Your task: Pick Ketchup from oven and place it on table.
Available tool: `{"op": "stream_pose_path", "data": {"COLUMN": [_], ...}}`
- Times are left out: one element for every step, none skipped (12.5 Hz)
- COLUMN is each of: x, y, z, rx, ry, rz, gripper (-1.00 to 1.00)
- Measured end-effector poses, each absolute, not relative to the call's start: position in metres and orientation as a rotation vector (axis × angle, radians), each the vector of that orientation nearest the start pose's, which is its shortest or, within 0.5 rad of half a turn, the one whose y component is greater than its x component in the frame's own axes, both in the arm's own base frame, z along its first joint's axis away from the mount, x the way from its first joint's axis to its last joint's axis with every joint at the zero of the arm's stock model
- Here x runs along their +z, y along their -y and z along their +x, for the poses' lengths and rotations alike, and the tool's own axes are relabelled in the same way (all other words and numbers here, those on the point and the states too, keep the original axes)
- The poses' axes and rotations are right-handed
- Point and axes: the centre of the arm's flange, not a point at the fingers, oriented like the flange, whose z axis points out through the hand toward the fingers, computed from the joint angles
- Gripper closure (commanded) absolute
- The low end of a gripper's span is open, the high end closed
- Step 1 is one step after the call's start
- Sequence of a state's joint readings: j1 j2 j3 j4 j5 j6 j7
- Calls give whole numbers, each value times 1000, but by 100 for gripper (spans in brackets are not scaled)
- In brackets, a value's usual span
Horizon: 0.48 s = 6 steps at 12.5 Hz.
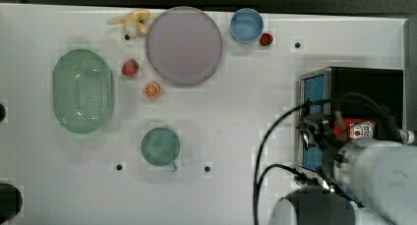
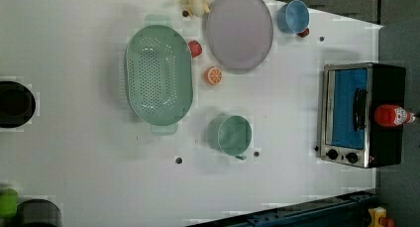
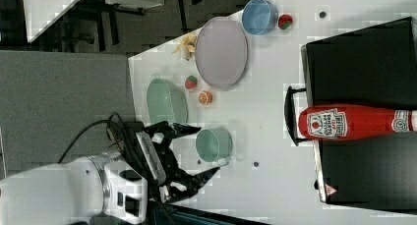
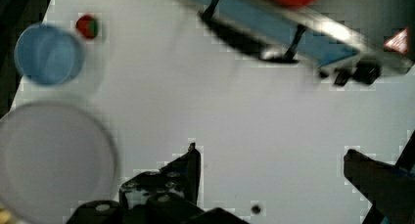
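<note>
White perforated table (image 3: pixel 275 131), dark floor beyond its edge. Landmark: the oven (image 3: pixel 361 112).

Nearest the arm, the gripper (image 3: pixel 200 152) hangs above the table between the green cup (image 3: pixel 214 144) and the oven. Jaws spread fully wide, holding and touching nothing. Judgement: opened in readiness for the approach.

Farther on, the ketchup (image 3: pixel 344 123) lies on its side on the oven's black roof, near the front edge above the handle. It is free on all sides, so the claw should reach it easily. Not yet picked.

Beyond the oven, plate (image 3: pixel 221 52) and blue bowl (image 3: pixel 259 16) sit clear of the route.
</note>
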<state>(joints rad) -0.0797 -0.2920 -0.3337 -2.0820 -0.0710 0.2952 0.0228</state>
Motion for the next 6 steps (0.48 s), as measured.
{"op": "stream_pose_path", "data": {"x": [551, 555, 551, 541, 518, 499], "y": [220, 231, 246, 264, 285, 299], "z": [438, 448, 453, 457, 458, 460], "rx": [-144, -226, -310, -357, -331, -315], "ry": [-1756, -1768, -1791, -1829, -1890, -1935], "rz": [-2540, -2490, -2461, -2438, -2424, -2416], "gripper": [-100, -100, -100, -100, -100, -100]}}
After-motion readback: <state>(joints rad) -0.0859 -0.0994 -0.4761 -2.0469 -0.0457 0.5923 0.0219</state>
